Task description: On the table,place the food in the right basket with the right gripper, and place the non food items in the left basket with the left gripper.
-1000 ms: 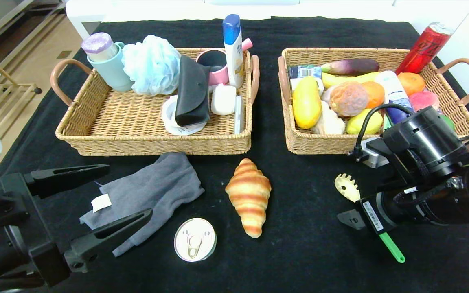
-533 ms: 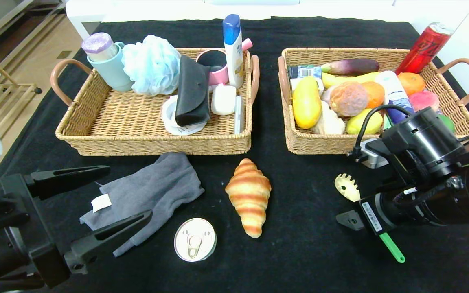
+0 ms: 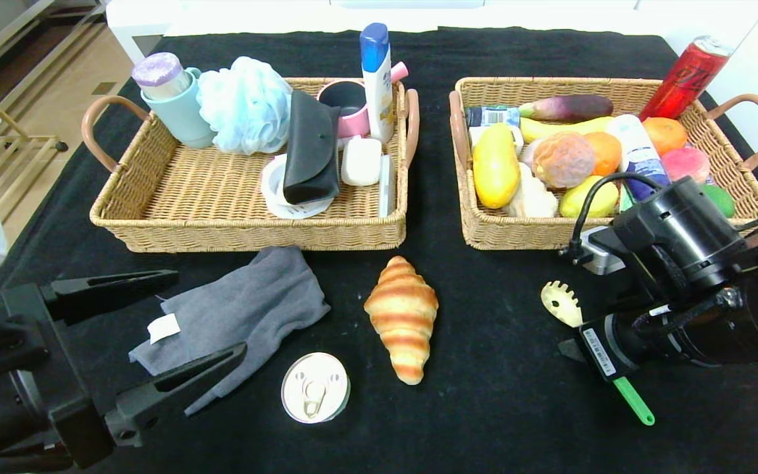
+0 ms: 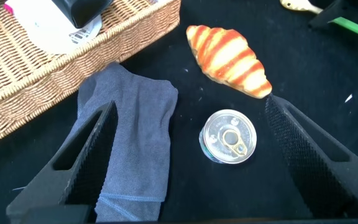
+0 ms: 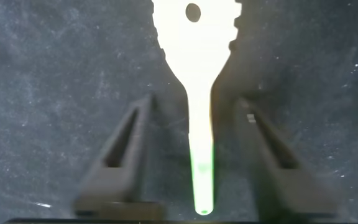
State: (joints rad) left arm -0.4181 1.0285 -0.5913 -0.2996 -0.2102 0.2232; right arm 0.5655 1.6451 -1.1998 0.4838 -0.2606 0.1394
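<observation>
Right hand point(image 5: 194, 155) sits low beside the right basket point(image 3: 606, 227), its fingers narrower than a moment ago and straddling the green-handled pasta spoon point(image 5: 197, 93) without yet pinching it (a non-food item, so I judge this an odd pick for that arm). Left hand point(image 3: 145, 339) hovers wide open over the grey cloth point(image 3: 241, 309), in front of the left basket point(image 3: 251, 234). Croissant point(image 3: 403, 316) and tin can point(image 3: 315, 387) lie on the black surface point(image 3: 484, 408); pale wooden flooring shows beyond its edge.

Two baskets point(image 3: 254, 234) (wicker), one croissant point(image 3: 403, 317).
</observation>
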